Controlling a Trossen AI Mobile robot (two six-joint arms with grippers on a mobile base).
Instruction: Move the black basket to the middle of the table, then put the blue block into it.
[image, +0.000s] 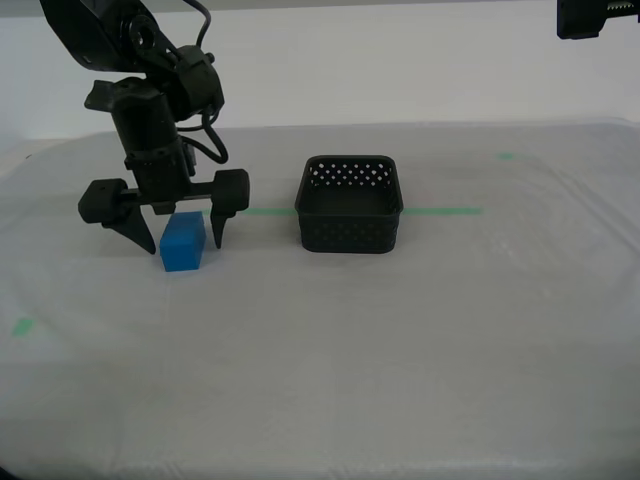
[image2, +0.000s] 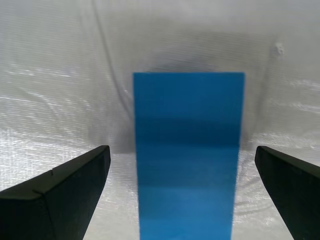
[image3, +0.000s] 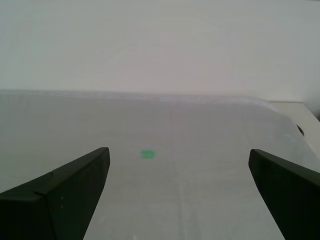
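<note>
The blue block (image: 183, 243) stands on the table (image: 400, 350) toward the exterior view's left. My second gripper (image: 183, 247) is open and lowered around it, one finger on each side, with small gaps showing. In the second wrist view the blue block (image2: 187, 155) fills the space between the open fingers of my second gripper (image2: 182, 150). The black basket (image: 350, 225) sits upright and empty near the table's middle, to the exterior view's right of the block. My first gripper (image3: 178, 151) is open with nothing between its fingers, looking over bare table.
A thin green tape line (image: 440, 211) runs behind the basket. Small green marks (image: 22, 326) (image: 506, 155) lie on the sheeting, and a green mark (image3: 147, 154) lies ahead of my first gripper. A black arm part (image: 597, 18) hangs at the exterior view's top right.
</note>
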